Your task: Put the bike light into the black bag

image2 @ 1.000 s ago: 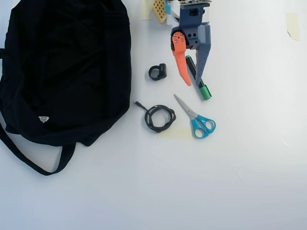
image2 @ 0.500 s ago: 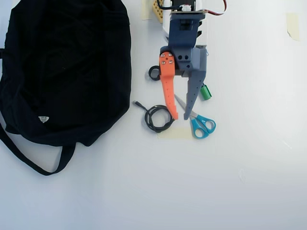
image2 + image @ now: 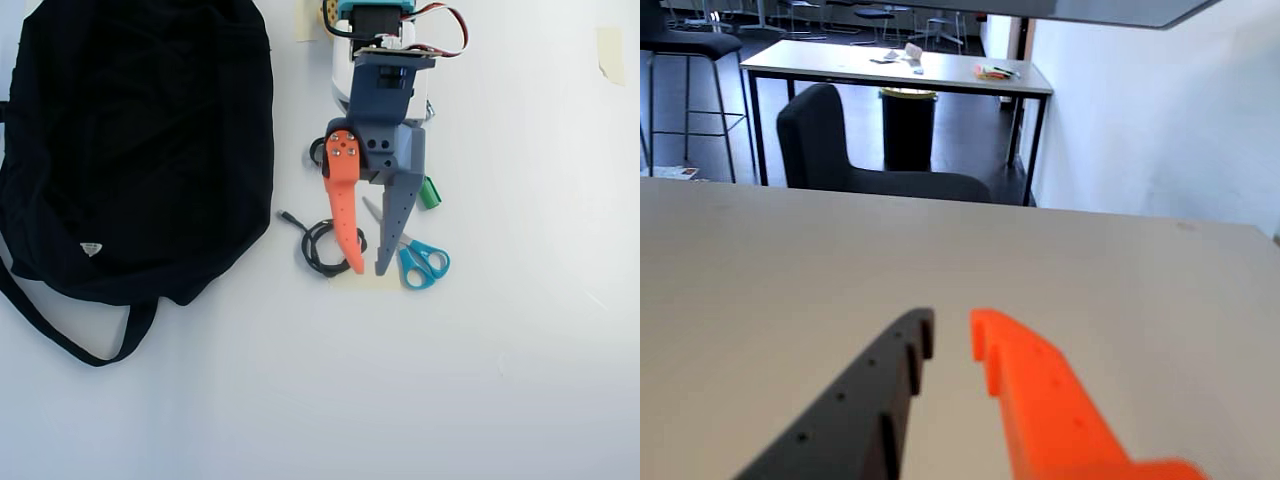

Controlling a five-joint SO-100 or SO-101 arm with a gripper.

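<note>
Gripper [image 3: 368, 270] slightly parted, empty, above coiled cable [image 3: 322, 246]

1. We see a black bag [image 3: 130, 150] with a white label on the white tabletop [image 3: 500, 380].
2. Our gripper [image 3: 368, 268] has one orange finger [image 3: 345, 205], one dark grey.
3. The scissors [image 3: 420, 258] have teal handles.

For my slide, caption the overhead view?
Orange-and-grey gripper, open and empty, hovers between coiled black cable and teal-handled scissors.

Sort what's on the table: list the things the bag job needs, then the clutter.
For the job:
black bag
bike light, mostly hidden under the gripper

Clutter:
coiled black cable
blue-handled scissors
green-capped marker
</note>
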